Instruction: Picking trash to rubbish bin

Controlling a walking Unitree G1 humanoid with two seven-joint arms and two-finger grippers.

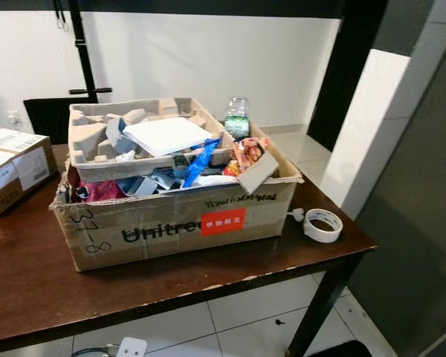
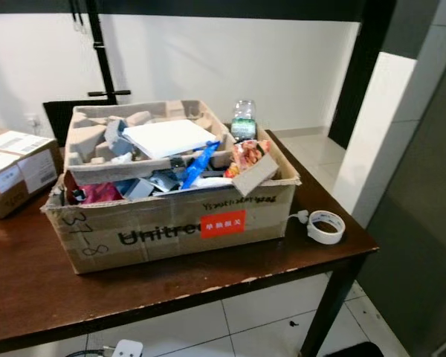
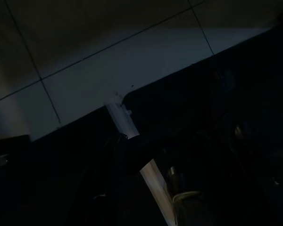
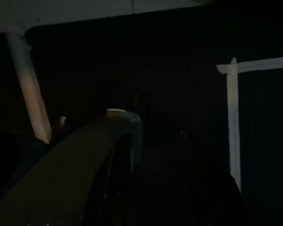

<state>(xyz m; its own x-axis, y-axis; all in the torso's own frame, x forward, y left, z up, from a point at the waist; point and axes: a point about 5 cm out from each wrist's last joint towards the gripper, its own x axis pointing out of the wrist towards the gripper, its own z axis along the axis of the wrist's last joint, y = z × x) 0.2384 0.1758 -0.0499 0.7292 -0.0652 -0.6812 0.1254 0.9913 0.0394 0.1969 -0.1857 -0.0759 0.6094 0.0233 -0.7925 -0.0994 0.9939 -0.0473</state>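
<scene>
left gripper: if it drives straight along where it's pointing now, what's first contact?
Hard to say. The left wrist view is very dark: pale tiled floor lies beyond a dark edge, with a pale strip of tape nearer. Likely the floor, but depth is unclear.

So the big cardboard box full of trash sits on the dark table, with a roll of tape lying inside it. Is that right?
Not quite. The roll of tape lies on the table beside the cardboard box, near the table's right corner, not inside it. The left eye view shows this. The box does sit on the dark table, full of trash.
</scene>
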